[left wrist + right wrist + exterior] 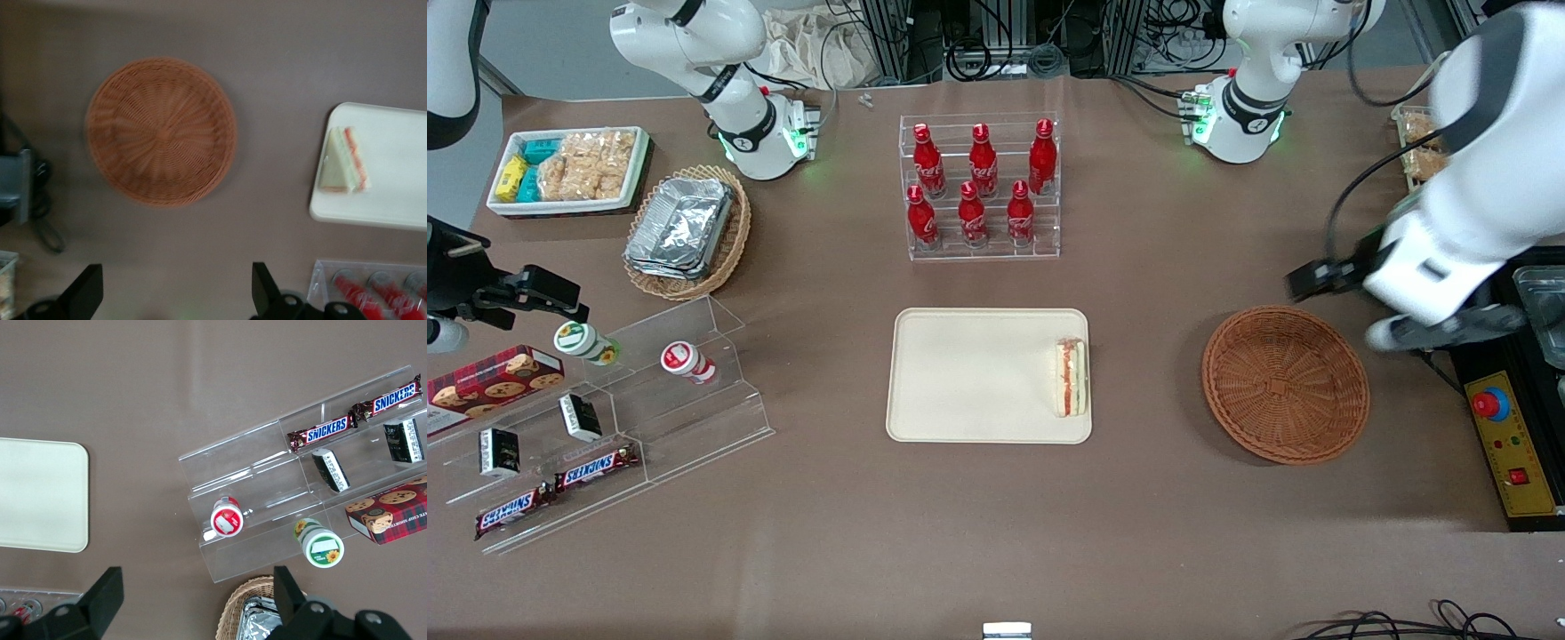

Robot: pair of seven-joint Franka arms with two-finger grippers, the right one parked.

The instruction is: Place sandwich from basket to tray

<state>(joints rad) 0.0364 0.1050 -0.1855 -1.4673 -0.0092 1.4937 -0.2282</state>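
The sandwich [1070, 378] lies on the cream tray [969, 373], at the tray's edge nearest the basket, with its red and green filling showing. The reddish-brown wicker basket [1285, 384] stands empty toward the working arm's end of the table. My left gripper [1343, 298] hangs high above the table, beside the basket and a little farther from the front camera than it. It is open wide and empty. The left wrist view shows the empty basket [160, 130], the sandwich [343, 163] on the tray [393, 193], and the gripper [175, 293] with nothing between its fingers.
A clear rack of red bottles [983, 191] stands farther from the front camera than the tray. A clear stepped shelf with snacks [605, 409], a tan basket of foil containers [687, 229] and a white snack bin [569, 169] lie toward the parked arm's end. A control box [1516, 444] sits beside the basket.
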